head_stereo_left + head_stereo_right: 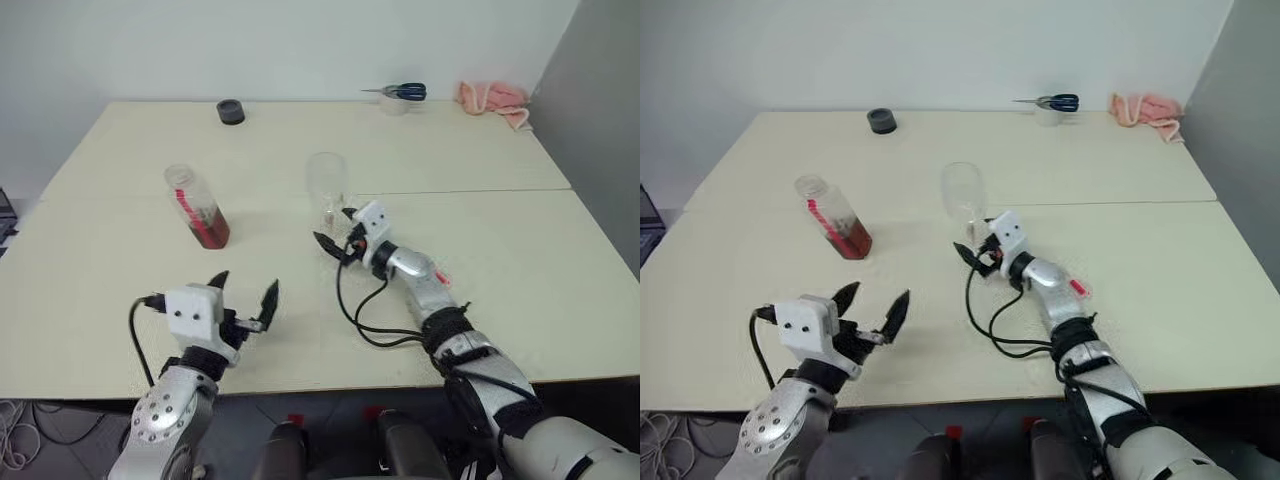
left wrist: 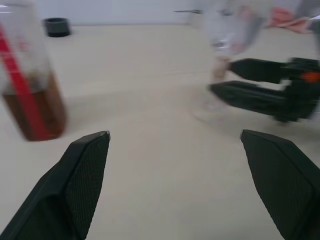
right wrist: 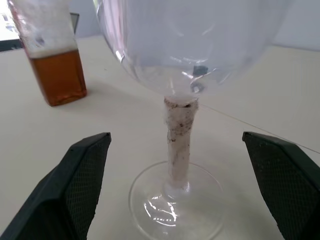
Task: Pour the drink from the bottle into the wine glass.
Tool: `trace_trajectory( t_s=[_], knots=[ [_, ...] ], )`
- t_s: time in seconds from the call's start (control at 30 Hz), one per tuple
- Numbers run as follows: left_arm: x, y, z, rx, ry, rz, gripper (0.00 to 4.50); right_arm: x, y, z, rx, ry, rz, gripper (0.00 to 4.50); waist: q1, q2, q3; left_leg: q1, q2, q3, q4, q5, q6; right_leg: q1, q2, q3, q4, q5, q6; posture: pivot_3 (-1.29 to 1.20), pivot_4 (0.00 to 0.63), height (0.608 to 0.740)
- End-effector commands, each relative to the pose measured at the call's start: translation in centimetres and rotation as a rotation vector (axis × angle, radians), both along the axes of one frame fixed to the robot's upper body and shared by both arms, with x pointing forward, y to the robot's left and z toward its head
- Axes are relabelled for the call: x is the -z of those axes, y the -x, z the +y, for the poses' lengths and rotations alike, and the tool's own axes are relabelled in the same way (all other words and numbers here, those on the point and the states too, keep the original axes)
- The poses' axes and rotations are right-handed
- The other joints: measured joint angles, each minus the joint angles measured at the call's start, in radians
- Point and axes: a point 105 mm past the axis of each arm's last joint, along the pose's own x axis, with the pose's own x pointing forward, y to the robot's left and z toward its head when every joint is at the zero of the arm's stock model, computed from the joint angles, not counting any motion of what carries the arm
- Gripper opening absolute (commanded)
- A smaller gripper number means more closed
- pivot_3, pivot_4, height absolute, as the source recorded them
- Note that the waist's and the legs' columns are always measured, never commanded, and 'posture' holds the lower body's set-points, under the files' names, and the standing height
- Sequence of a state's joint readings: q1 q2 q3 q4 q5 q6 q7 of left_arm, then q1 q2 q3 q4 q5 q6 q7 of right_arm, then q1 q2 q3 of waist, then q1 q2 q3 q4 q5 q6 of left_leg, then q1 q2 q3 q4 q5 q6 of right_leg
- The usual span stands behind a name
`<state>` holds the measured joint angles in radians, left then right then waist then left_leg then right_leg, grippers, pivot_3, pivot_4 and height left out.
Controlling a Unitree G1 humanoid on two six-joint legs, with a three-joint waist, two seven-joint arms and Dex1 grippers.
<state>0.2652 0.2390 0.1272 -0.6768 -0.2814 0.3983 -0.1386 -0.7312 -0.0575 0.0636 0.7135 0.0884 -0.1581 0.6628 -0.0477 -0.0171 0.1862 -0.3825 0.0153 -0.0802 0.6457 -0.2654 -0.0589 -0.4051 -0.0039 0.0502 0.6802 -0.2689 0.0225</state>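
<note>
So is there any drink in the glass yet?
No: the glass bowl is clear and empty, while the brown drink sits in the bottle.

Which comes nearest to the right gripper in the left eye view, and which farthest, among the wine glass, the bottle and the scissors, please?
From the right gripper:
1. Wine glass, its stem between the open fingers.
2. Bottle, to the robot's left.
3. Scissors, at the table's far edge.

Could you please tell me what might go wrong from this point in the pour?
The open right gripper brackets the wine glass stem; a sideways drift could tip the glass. The bottle stands uncapped with drink inside, so a clumsy grab by the open left gripper might spill it.
</note>
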Motion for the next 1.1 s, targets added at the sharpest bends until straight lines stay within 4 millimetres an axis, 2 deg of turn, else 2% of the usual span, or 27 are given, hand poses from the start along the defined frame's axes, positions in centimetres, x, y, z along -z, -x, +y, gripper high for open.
trace_trajectory(
  t_s=[0.03, 0.13, 0.2, 0.3, 0.4, 0.57, 0.8, 1.1],
  knots=[
    [-1.0, -0.3, 2.7, -0.106, -0.02, -0.061, 4.5, -3.8, 2.2, -2.5, -0.095, 0.01, -0.061, 4.49, 0.009, 0.0, 0.0, 0.0, -0.001, -0.001, 0.0, 0.0, 0.0, 0.0, -0.001, -0.001, 0.0, 0.0, 0.0, 0.0, 0.15, 0.74],
    [-1.3, -0.5, 4.5, -0.153, -0.015, -0.068, 4.5, -5.6, 4.5, -4.8, -0.148, 0.057, -0.047, 4.49, 0.015, 0.0, 0.0, -0.001, -0.001, -0.001, 0.0, 0.0, 0.0, 0.0, -0.001, -0.002, 0.0, 0.0, 0.0, 0.0, 0.15, 0.74],
    [-1.6, -0.8, 5.6, -0.169, -0.019, -0.073, 4.5, -6.4, 7.4, -5.8, -0.266, 0.112, 0.002, 4.49, 0.016, 0.0, 0.0, -0.001, -0.001, -0.002, 0.0, 0.0, 0.0, 0.0, -0.001, -0.002, 0.0, 0.0, 0.0, 0.0, 0.15, 0.74],
    [-2.1, -1.4, 6.4, -0.168, -0.046, -0.073, 4.5, -7.7, 11.7, -6.4, -0.446, 0.1, 0.093, 4.49, 0.014, 0.0, 0.0, 0.0, 0.0, -0.003, 0.0, 0.0, 0.0, 0.001, 0.0, -0.004, 0.0, 0.0, 0.0, 0.0, 0.15, 0.74],
    [-2.3, -2.3, 6.9, -0.163, -0.049, -0.071, 4.5, -9.3, 14.0, -5.8, -0.538, 0.071, 0.091, 4.49, 0.011, 0.0, 0.0, 0.0, 0.001, -0.003, 0.0, 0.0, 0.0, 0.001, 0.001, -0.003, 0.0, -0.002, 0.003, 0.0, 0.15, 0.74],
    [-3.1, -3.6, 7.6, -0.151, -0.037, -0.081, 4.5, -11.2, 14.7, -4.2, -0.539, 0.058, 0.022, 4.49, 0.012, -0.001, 0.0, 0.0, 0.001, -0.003, 0.0, 0.0, 0.0, 0.001, 0.002, -0.004, 0.0, -0.003, 0.004, 0.0, 0.15, 0.74],
    [-3.7, -4.9, 8.4, -0.114, -0.051, -0.075, 4.5, -12.9, 14.1, -2.7, -0.439, 0.032, -0.053, 4.49, 0.015, -0.001, 0.001, -0.001, 0.0, -0.003, 0.0, 0.0, 0.0, 0.0, 0.001, -0.004, -0.001, -0.002, 0.002, 0.0, 0.15, 0.74],
    [-4.2, -6.7, 8.9, -0.051, -0.052, -0.06, 4.5, -13.0, 13.6, -2.5, -0.376, 0.005, -0.048, 4.49, 0.015, -0.001, 0.001, -0.001, 0.0, -0.003, 0.0, 0.0, 0.0, 0.0, 0.001, -0.004, -0.001, -0.001, 0.002, 0.0, 0.15, 0.74]
  ],
)
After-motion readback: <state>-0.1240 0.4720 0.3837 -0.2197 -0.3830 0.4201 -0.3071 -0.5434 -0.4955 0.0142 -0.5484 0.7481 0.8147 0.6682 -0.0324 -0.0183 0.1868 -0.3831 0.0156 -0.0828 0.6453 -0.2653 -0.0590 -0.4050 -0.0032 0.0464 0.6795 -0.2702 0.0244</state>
